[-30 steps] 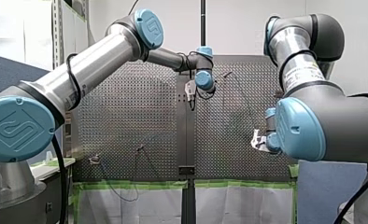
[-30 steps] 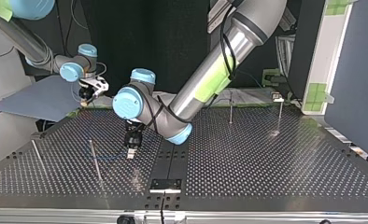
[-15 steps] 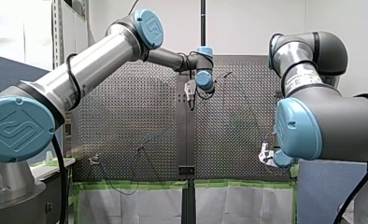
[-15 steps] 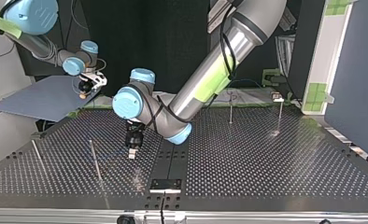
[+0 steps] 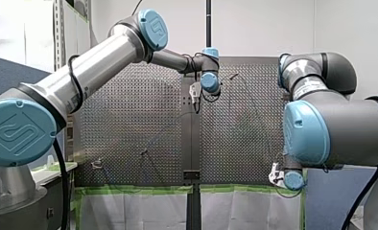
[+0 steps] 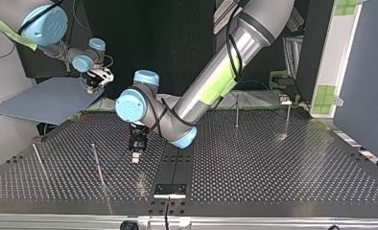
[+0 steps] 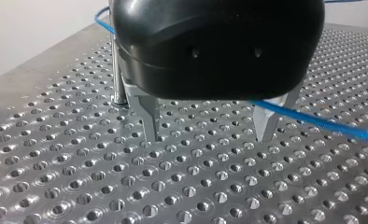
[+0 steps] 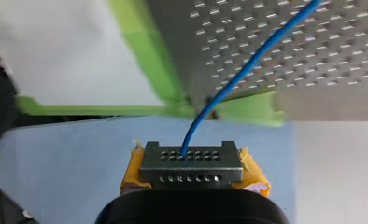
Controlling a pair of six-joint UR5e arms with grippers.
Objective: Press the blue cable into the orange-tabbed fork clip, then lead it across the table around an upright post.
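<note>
**At the perforated table [image 5: 129, 120]: steady tension, low line**

Front view: my left gripper [image 5: 195, 101] hangs over the plate's middle. My right gripper [image 5: 273, 175] sits low at the table's edge, at the view's right. Neither one's fingers can be read here.

Top view: my left gripper is near an upright post [image 6: 97, 163], with the blue cable [image 6: 115, 161] a faint trace between them. My right gripper is beyond the far corner, over a grey-blue sheet [image 6: 43, 100].

Left wrist view: the metal fingers [image 7: 149, 116] stand wide apart and grip nothing. The cable runs past one finger, and the post stands just behind the other.

Right wrist view: the yellow-padded fingers stand apart, holding a grey block with holes, and the cable runs from it to the table.

This looks like the lead around the post. Pull evenly, keep the cable low against the post, and use the open fingers only as a guide.
</note>
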